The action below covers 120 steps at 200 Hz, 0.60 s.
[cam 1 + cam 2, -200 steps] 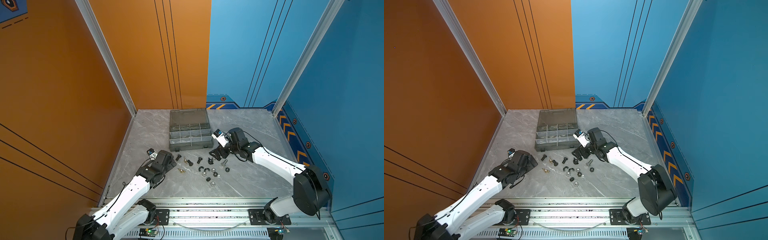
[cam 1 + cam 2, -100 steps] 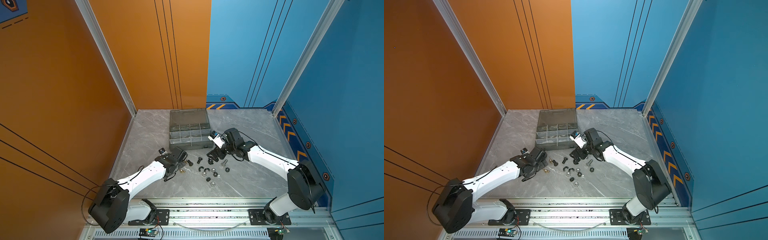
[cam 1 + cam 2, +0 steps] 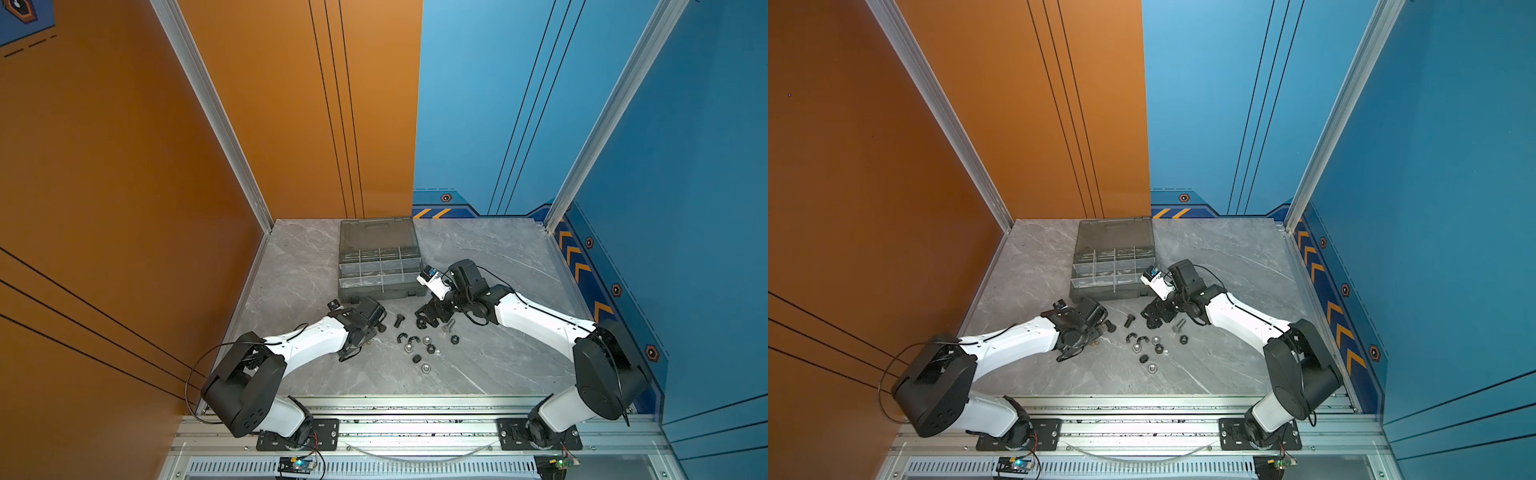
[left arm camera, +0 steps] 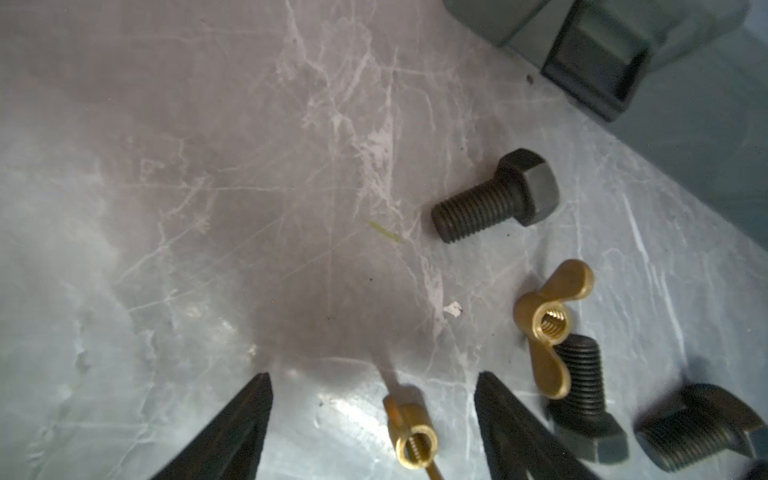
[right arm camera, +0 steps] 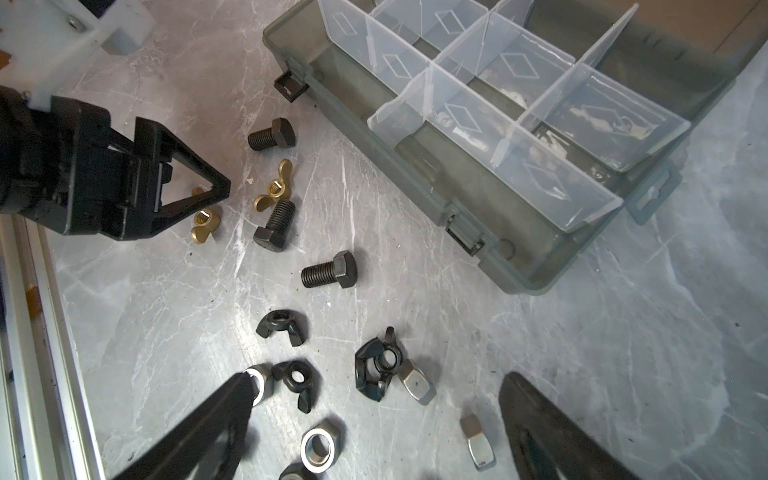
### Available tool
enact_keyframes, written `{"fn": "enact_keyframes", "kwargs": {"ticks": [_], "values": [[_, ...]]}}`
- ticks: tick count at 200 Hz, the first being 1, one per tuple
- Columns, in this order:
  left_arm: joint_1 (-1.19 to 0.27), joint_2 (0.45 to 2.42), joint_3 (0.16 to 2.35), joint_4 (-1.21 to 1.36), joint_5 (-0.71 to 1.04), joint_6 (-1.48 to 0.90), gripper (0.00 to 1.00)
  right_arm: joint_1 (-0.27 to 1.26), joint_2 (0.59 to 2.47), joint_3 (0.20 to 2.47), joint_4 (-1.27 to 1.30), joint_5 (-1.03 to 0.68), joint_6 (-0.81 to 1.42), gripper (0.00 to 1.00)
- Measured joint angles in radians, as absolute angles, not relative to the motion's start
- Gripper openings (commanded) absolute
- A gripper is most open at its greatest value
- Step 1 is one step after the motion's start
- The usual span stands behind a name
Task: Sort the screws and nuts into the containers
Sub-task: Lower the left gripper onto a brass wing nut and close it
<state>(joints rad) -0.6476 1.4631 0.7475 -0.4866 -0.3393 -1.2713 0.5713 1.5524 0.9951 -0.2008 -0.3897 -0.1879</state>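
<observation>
**Ana:** What takes up most of the scene?

**Ben:** The grey marbled bench. Toward its far side sits the dark grey organiser case. Its smoky lid is open on the far side. Translucent dividers split the case into small containers.

**Ana:** And the arms?

**Ben:** Both reach in low over the bench, in front of the case. The left claw is open and grips nothing. Its fingers stand on either side of a brass wing nut, and bare bench shows between the nut and each finger. The right claw is spread wide over the loose pile and also holds nothing. One of its fingertips overlaps a silver nut, though I cannot tell whether they touch.

**Ana:** Where are the screws?

**Ben:** They are all on the bench, outside the case. Three black bolts lie on their sides in front of the case, between the two claws. A second brass wing nut rests against the threads of one of them. In a top view, a silver bolt lies just beside the right claw.

**Ana:** And the nuts?

**Ben:** Black wing nuts and silver hex nuts are scattered on the bench between and around the right claw's fingers.
</observation>
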Motion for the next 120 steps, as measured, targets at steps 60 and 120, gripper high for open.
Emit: {"fn": "enact_keyframes", "kwargs": {"ticks": [60, 120], "values": [[-0.651, 1.487, 0.748, -0.460, -0.339, -1.283, 0.55, 0.570, 1.552, 0.985, -0.201, -0.390, -0.188, 0.95], [-0.662, 1.487, 0.748, -0.459, -0.339, -1.282, 0.50, 0.570, 1.552, 0.984, -0.201, -0.390, -0.187, 0.94]]}}
